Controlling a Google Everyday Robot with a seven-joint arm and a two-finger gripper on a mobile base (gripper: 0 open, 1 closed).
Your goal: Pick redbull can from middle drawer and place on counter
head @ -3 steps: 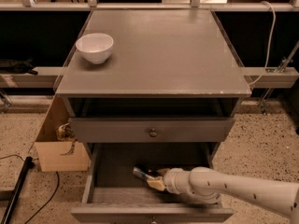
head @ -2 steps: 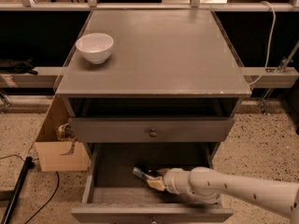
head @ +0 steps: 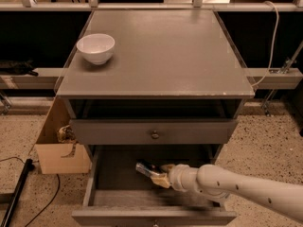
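Lifting the gripper (head: 160,174) up from low inside the middle drawer (head: 152,217); seemingly clamping the jaws on the redbull can's (head: 145,168) right end, long axis running leftward.

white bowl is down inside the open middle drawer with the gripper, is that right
Not quite. The camera view shows the white bowl standing on the counter, near its far left corner as seen, not in the drawer. The rest holds: the middle drawer is open and the gripper is down inside it.
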